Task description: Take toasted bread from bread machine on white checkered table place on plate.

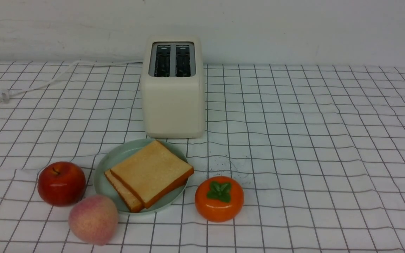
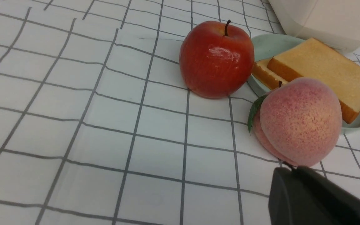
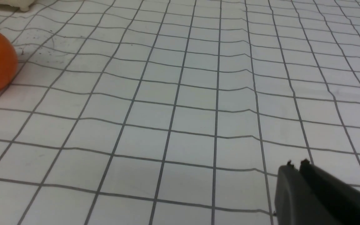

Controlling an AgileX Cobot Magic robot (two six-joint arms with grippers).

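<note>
Two slices of toasted bread lie overlapping on the mint-green plate, just in front of the bread machine, whose two slots show dark and empty. All stand on the white checkered table. Neither arm appears in the front view. In the left wrist view my left gripper is shut and empty, its tips just short of a peach, with the bread and plate beyond. My right gripper hangs over bare cloth, its fingers together with nothing between them.
A red apple and the peach sit left of the plate. An orange persimmon sits to its right. The toaster's white cord and plug trail off to the far left.
</note>
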